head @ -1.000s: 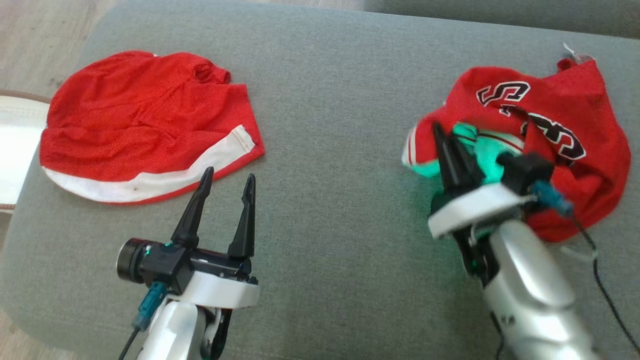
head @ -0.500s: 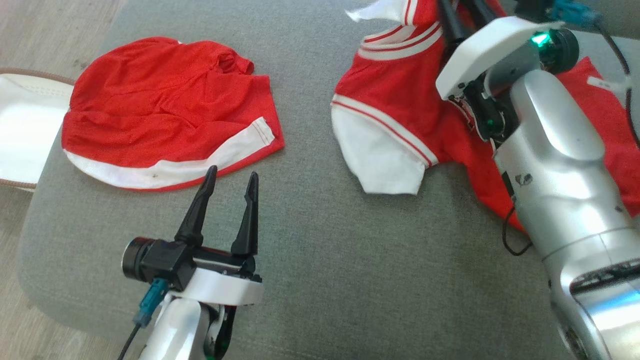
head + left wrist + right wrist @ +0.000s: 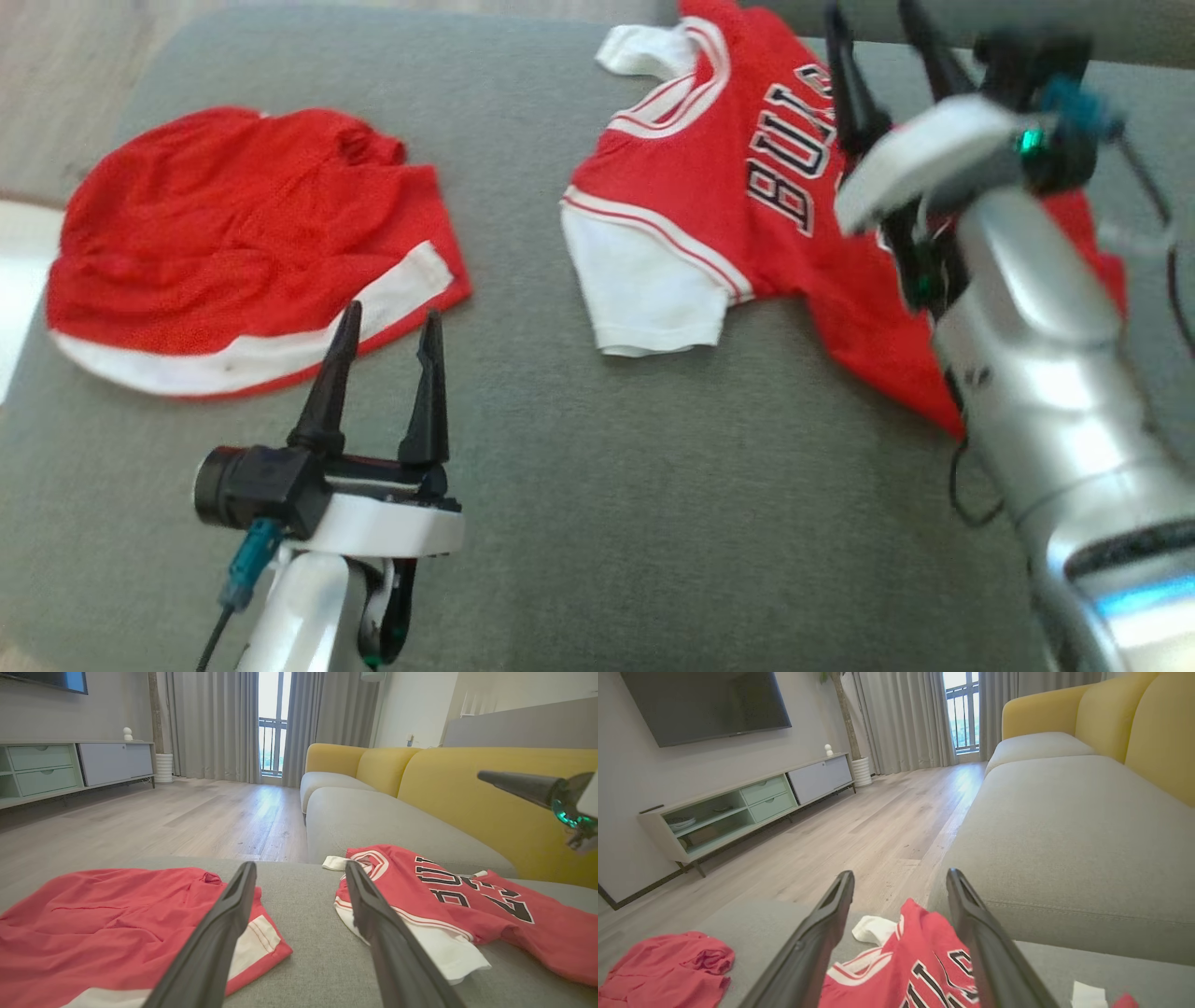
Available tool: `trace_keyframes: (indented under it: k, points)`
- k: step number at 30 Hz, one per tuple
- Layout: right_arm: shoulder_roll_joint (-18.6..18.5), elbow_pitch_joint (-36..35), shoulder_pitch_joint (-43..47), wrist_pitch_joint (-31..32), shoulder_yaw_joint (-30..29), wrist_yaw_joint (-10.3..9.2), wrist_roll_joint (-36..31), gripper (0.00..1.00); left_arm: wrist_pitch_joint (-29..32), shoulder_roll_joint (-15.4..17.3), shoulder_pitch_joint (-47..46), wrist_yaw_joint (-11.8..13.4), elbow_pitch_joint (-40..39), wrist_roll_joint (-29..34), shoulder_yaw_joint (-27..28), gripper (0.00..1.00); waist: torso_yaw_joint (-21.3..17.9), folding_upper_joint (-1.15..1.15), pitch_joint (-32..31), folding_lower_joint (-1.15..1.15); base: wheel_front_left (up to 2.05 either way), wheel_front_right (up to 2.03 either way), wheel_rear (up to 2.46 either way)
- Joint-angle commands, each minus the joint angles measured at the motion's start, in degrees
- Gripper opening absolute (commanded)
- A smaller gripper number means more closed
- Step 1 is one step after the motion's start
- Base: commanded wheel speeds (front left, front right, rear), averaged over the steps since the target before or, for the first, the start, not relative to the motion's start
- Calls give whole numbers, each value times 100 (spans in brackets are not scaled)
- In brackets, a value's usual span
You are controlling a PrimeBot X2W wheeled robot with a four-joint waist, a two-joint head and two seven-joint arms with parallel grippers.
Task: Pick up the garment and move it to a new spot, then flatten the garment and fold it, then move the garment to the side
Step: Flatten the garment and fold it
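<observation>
1. Nearest, the left gripper point(image 3: 390, 310) hangs open over the grey cushion point(image 3: 597, 485), with red shorts point(image 3: 243, 224) just beyond it.
2. Farther right, the jersey point(image 3: 747, 168) lies spread on the cushion, and the right gripper point(image 3: 868, 11) stands open and empty above it.
3. Beyond are a wooden floor point(image 3: 878, 826), a yellow sofa back point(image 3: 467, 793) and curtains point(image 3: 215, 723).
4. The jersey's lettering reads "BUL".

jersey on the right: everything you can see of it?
Red jersey, thin-looking fabric, white sleeve, red-white striped trim at neck and sleeve, black white-edged lettering starting BUL. Lies face up, mostly spread, slightly rumpled, on the grey cushion. The right end effector hangs open above it, not gripping; its arm hides part.
</observation>
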Motion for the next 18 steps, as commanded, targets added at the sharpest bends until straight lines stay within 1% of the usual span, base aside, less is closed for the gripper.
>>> trace_keyframes:
  k: [1, 2, 6, 9, 14, 18]
  points:
    - [127, -225, 217, -218, 76, 44, -61, 100, -29, 14, -109, 9, -213, 55, 245, 100, -272, 0, -140, 1, 0, 0, 0]
    - [140, -393, 511, -426, 21, 44, -143, 100, -29, 14, -99, -25, -260, 105, 307, 100, -459, 0, -214, 1, 0, 0, 0]
    - [158, -1048, 1248, -570, -254, 44, -442, 100, -29, 14, -62, -66, -339, 232, 454, 100, -832, 0, -377, 1, 0, 0, 0]
    - [161, -1942, 2007, -576, -326, 44, -698, 100, -29, 14, -25, -90, -372, 265, 529, 100, -1051, 0, -472, 1, 0, 0, 0]
    - [163, -3191, 3301, -578, -545, 44, -951, 100, -29, 14, 16, -97, -430, 262, 524, 100, -1285, 0, -590, 1, 0, 0, 0]
    - [163, -3967, 4114, -579, -793, 44, -1006, 100, -29, 14, 70, -52, -469, 184, 464, 100, -1396, 0, -664, 1, 0, 0, 0]
